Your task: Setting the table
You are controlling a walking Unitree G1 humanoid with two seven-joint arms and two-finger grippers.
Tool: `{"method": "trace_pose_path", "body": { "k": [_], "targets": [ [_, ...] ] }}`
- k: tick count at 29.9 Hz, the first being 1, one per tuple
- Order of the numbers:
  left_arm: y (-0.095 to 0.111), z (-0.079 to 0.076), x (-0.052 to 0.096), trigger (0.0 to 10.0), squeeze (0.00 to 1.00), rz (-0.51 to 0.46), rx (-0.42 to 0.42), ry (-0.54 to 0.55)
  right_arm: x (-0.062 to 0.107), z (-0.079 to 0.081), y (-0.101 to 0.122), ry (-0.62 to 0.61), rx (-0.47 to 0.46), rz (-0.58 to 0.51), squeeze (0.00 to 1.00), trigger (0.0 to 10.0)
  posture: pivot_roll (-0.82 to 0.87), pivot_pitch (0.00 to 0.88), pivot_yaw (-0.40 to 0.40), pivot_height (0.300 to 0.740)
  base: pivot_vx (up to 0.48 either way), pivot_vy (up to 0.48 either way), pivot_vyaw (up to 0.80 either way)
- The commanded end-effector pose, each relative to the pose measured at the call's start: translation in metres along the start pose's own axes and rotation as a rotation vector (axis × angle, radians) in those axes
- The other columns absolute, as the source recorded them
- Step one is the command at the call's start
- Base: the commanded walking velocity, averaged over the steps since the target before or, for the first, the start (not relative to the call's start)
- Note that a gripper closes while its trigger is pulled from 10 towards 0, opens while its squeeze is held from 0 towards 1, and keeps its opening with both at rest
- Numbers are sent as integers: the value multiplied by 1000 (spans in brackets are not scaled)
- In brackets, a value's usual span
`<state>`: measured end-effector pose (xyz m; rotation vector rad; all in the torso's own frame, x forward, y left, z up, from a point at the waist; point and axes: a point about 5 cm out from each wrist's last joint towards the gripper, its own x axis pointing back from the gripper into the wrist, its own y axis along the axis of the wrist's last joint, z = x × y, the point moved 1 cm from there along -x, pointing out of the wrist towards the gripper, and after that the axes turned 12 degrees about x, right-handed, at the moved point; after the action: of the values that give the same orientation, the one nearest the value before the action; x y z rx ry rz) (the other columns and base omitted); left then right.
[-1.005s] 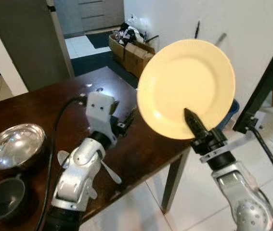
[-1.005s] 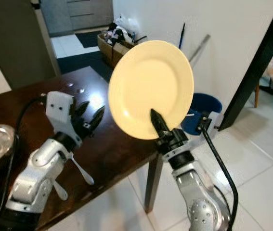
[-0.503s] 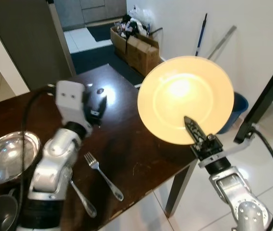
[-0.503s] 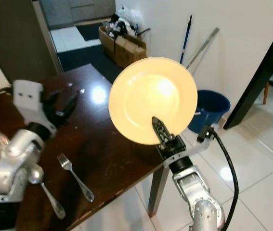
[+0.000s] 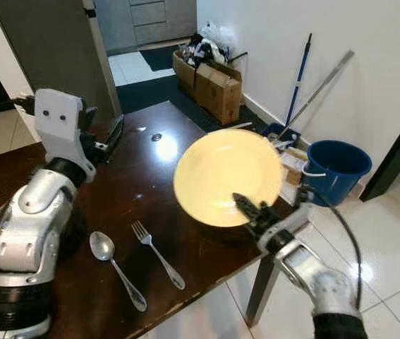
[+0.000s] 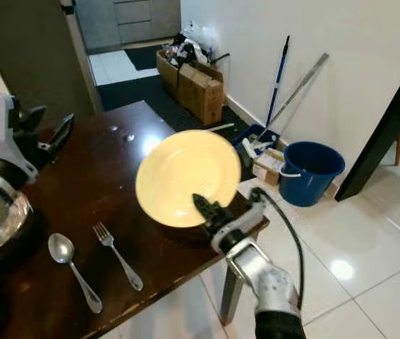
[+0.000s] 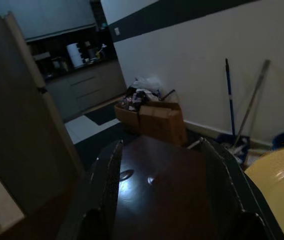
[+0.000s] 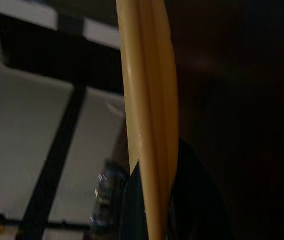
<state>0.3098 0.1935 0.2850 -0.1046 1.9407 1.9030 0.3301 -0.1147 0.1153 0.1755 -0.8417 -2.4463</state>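
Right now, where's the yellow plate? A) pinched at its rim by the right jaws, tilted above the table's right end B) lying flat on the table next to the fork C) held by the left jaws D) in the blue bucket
A: the right gripper is shut on the rim of the yellow plate, which is tilted above the table, right of the fork and spoon.

A home dining area: wooden table (image 5: 150,169), kitchen cabinets (image 5: 140,21), mop bucket (image 5: 334,169), cardboard boxes (image 5: 217,88)

right tool (image 5: 245,206) has lowered the plate (image 5: 224,176) toward the table (image 5: 150,191).
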Motion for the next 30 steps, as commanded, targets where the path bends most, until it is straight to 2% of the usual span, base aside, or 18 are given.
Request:
{"method": "trace_pose_path", "body": {
  "k": [1,5,10,11,12,22,27,28,29,30],
  "targets": [
    [0,2,5,10000,0,19,3,-3,-4,1,-10,-11,-9,58,0,10000,93,67,121,740,0,0,0],
    [-1,-3,10,10000,0,38,-7,-21,-11,3,-19,-25,2,154,0,10000,104,78,117,740,0,0,0],
    [-2,-9,13,10000,0,51,-8,-38,-15,3,-21,-43,-6,186,0,10000,106,83,118,740,0,0,0],
    [-2,-9,14,10000,0,55,-8,-41,-15,1,-20,-54,-10,188,471,10000,106,83,118,740,0,0,0],
    [-2,-9,14,10000,0,58,-8,-43,-16,0,-19,-64,-12,187,1000,10000,103,83,121,740,0,0,0],
    [-4,-13,12,10000,0,71,10,-56,-13,-3,-10,-87,-25,151,1000,10000,71,67,124,740,0,0,0],
    [-9,-18,9,10000,0,65,38,-55,-3,6,-2,-67,-40,131,1000,10000,41,56,102,740,0,0,0],
    [-11,-19,10,10000,0,65,45,-54,1,9,-2,-60,-47,134,263,10000,34,53,96,740,0,0,0],
    [-11,-19,10,10000,0,65,45,-54,1,9,-2,-60,-47,134,263,10000,34,53,96,740,0,0,0],
    [-12,-20,10,10000,0,63,51,-53,5,11,-4,-53,-52,139,0,10000,29,51,92,740,0,0,0]
  ]
}}
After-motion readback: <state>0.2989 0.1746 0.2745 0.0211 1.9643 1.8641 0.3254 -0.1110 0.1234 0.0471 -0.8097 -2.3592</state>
